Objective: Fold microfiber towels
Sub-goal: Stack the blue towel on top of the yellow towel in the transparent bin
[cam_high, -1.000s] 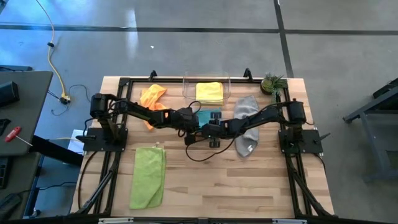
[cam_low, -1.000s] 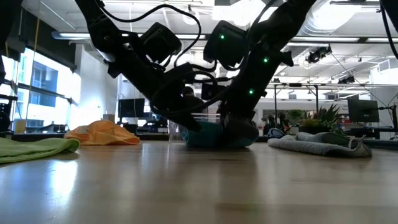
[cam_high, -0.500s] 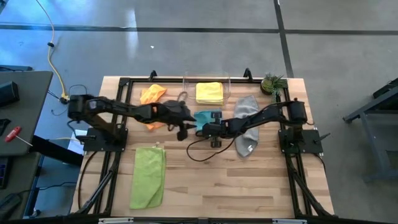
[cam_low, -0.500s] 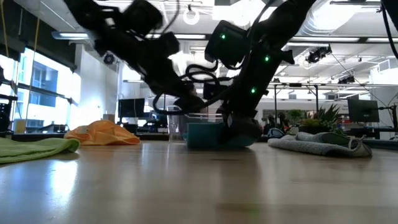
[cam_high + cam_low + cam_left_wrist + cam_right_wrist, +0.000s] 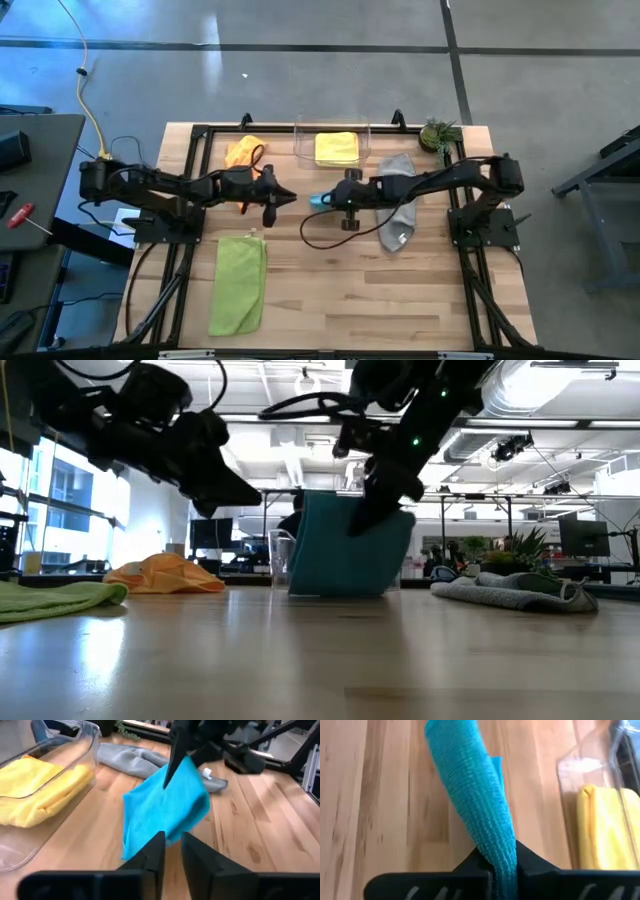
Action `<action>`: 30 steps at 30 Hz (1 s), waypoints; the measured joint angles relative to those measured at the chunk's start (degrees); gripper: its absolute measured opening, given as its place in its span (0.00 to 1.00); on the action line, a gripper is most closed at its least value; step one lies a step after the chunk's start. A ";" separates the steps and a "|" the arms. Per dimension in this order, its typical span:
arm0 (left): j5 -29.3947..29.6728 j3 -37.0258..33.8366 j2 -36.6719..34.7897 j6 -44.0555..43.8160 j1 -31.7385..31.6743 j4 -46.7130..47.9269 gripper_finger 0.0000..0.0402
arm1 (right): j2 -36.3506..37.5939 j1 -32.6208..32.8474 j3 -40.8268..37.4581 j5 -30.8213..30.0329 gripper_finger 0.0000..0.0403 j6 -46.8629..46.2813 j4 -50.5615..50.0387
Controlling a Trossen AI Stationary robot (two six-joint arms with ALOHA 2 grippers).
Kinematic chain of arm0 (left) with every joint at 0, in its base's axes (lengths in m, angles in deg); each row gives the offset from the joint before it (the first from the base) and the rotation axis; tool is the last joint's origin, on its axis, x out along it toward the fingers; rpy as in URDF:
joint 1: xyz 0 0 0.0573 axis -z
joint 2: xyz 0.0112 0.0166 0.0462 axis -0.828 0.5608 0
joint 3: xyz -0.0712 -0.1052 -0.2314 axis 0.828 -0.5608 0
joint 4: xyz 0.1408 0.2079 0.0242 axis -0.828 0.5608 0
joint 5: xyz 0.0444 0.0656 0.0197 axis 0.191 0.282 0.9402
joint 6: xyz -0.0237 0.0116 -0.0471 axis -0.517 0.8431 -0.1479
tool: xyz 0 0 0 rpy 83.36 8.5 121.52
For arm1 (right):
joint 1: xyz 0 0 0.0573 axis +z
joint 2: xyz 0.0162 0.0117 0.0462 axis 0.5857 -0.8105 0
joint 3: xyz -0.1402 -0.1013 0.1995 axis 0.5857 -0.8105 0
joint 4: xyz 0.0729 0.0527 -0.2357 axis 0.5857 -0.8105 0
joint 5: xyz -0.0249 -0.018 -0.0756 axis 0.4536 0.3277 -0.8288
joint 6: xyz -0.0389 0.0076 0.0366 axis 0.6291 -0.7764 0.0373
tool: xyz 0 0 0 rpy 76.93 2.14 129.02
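At mid-bench I see my right fingers [image 5: 385,510] clamped on the folded teal microfiber towel [image 5: 345,550], now lifted upright, while my left fingers [image 5: 287,197], nearly shut and empty, have backed away, so binning looks next.

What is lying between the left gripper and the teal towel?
Only bare wooden table, seen in the high view, between the left gripper and the teal towel.

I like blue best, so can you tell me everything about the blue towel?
The blue towel is a small, soft, fuzzy cloth in plain teal. The right claw is shut on its top edge and holds it up, so it hangs down folded, with its bottom edge at the wooden table. It hangs mid-table, in front of the clear bin holding the yellow towel. The left claw is close by but not touching it.
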 joint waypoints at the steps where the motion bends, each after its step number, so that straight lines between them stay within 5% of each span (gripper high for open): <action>1: 0.01 -0.87 -0.03 0.02 0.00 -2.06 0.08 | 0.39 0.00 0.00 -0.03 0.00 0.01 -0.34; 4: -0.32 -4.01 -0.07 -0.46 0.00 -8.66 0.02 | 1.31 -0.02 0.03 0.04 0.00 -0.11 -1.06; 14: -2.15 -10.61 -0.23 -3.16 -0.28 -21.24 0.00 | 1.21 -0.02 5.92 0.91 0.00 -1.37 -8.50; 30: -2.11 -11.42 -0.23 -3.30 -0.28 -21.48 0.00 | 0.74 -12.06 28.07 -4.14 0.00 6.31 -23.55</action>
